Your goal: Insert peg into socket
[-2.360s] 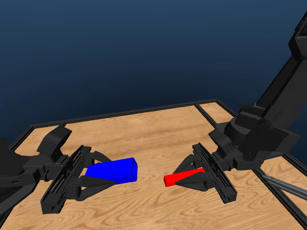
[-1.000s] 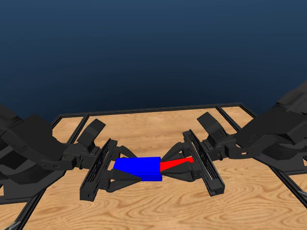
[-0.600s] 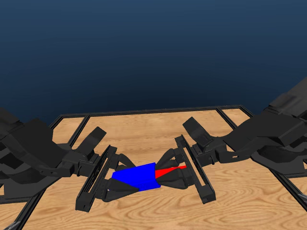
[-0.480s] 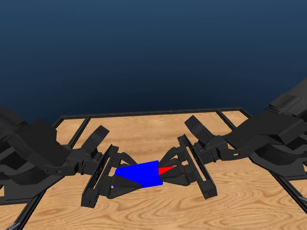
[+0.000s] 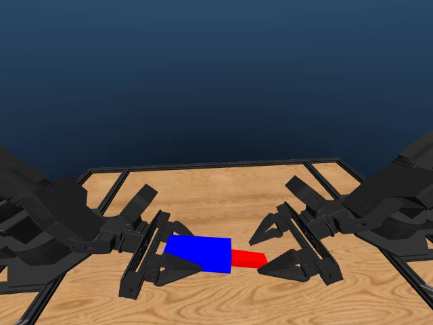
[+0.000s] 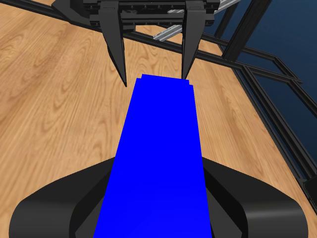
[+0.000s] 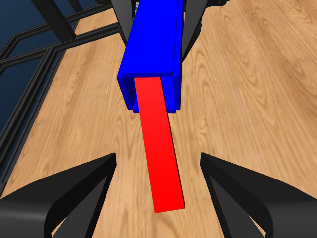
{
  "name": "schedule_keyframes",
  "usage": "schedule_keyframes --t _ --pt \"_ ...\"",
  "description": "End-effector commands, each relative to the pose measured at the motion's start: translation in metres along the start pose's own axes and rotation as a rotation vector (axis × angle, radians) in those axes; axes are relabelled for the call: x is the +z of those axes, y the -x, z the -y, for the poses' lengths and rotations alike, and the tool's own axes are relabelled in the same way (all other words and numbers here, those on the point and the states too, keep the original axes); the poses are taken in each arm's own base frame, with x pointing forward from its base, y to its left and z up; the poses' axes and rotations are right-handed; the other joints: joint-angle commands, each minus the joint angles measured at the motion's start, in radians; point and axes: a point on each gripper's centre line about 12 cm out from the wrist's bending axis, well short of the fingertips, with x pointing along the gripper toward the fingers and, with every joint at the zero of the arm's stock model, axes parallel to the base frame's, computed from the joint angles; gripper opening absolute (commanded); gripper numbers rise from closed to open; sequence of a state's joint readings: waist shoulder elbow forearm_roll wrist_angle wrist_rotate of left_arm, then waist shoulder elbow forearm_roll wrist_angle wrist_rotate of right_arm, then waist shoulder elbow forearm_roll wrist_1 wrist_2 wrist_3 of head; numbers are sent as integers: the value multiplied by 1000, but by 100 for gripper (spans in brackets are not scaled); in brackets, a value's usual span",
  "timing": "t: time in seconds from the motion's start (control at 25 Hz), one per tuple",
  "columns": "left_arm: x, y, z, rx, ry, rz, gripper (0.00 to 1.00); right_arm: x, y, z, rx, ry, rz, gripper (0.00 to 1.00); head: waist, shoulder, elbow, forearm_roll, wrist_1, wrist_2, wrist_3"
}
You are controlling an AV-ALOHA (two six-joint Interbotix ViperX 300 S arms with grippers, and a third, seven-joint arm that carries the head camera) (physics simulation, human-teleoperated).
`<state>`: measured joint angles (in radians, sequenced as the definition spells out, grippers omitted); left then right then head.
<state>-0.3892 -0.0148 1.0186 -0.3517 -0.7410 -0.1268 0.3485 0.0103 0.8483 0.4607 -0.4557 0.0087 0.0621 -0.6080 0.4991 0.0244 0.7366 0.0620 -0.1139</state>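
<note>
Red peg (image 5: 247, 258) sits partway in blue socket (image 5: 201, 252), centre frame; my left hand (image 5: 177, 265) clamps the socket, right hand (image 5: 276, 252) spread, empty. Risk: unsupported peg droops out.

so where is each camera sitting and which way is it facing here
Head view: sits on the head, looks over the table; shows both arms, the left pincer gripping the socket, the right pincer open around the peg.
Left wrist view: sits on the left wrist, looks along the socket toward the opposite arm; its own jaws hug the socket.
Right wrist view: sits on the right wrist, looks along the peg entering the socket; its own jaws stand apart.
Shared: all three show the socket.
</note>
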Motion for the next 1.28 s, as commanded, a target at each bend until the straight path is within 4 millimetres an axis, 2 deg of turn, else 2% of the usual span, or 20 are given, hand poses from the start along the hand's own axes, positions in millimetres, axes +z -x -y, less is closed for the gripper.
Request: schedule_keyframes --t 0.04,0.08,0.12,0.16,0.2,0.24,0.28,0.32,0.36,0.44,0.48,0.52,0.6,0.84,0.96,1.04,1.12,1.16,1.24,1.28 --pt "17 -3 10 -29 3 80 0 -7 8 -6 12 -47 20 100 0 -19 -10 1 -9 -1 -1" --pt "13 -3 10 -29 -2 66 0 0 8 -10 22 -64 27 100 1 -22 -9 1 -9 0 0" --pt "13 -2 10 -28 -3 63 0 -14 6 -9 18 -49 -13 100 1 -24 -9 1 -8 0 0" --pt "10 -2 9 -26 -5 60 0 -14 8 -11 22 -83 -2 100 0 -28 -7 1 -6 1 0" --pt "15 -2 12 -34 -3 81 0 -22 8 -10 18 -99 -37 100 -2 -33 -5 1 -5 2 -2" --pt "13 -1 12 -33 -9 69 0 -27 7 -8 15 -124 -63 100 -3 -37 -3 1 -4 2 -4" --pt "19 -2 15 -40 -5 92 0 -31 8 -7 10 -136 -69 100 -4 -39 -2 0 -4 3 -6" --pt "13 -2 14 -36 -14 72 0 -45 5 -3 -6 -124 -118 30 -6 -44 0 0 -2 2 -8" --pt "15 -2 16 -38 -11 78 0 -46 5 -4 -9 -128 -114 0 -8 -49 2 -1 -1 2 -8" --pt "14 -1 16 -42 -12 71 0 -37 1 -21 53 -87 -90 0 -11 -55 5 -1 1 4 -7" --pt "15 -2 18 -41 -9 82 0 -30 -3 -13 29 -96 -76 0 -13 -60 8 -1 3 6 -7" --pt "17 -1 17 -37 -6 77 0 -22 -4 -21 53 -71 -81 0 -16 -65 10 -2 4 7 -7" --pt "15 -3 21 -43 -12 77 0 -18 -8 -22 60 -51 -61 0 -20 -72 13 -3 6 9 -8" --pt "12 -9 26 -46 -8 55 0 15 -33 -42 113 38 -79 0 -30 -100 28 -4 18 18 -15" --pt "10 -8 36 -75 -18 63 0 19 -51 -39 104 56 -99 0 -28 -114 36 -2 23 22 -18" --pt "14 -11 36 -68 -7 76 0 29 -56 -44 120 63 -68 0 -26 -120 39 -1 26 26 -19" --pt "7 -10 36 -68 -8 54 0 30 -64 -41 111 66 -87 0 -26 -126 43 0 28 29 -22" --pt "5 -9 36 -68 -6 48 0 37 -65 -43 116 63 -74 0 -26 -129 44 1 30 33 -25" --pt "8 -9 39 -72 0 65 0 33 -70 -38 102 59 -98 0 -25 -133 47 1 32 35 -32" --pt "2 -8 38 -72 -7 42 0 28 -71 -41 108 65 -114 0 -23 -136 47 2 32 38 -37"
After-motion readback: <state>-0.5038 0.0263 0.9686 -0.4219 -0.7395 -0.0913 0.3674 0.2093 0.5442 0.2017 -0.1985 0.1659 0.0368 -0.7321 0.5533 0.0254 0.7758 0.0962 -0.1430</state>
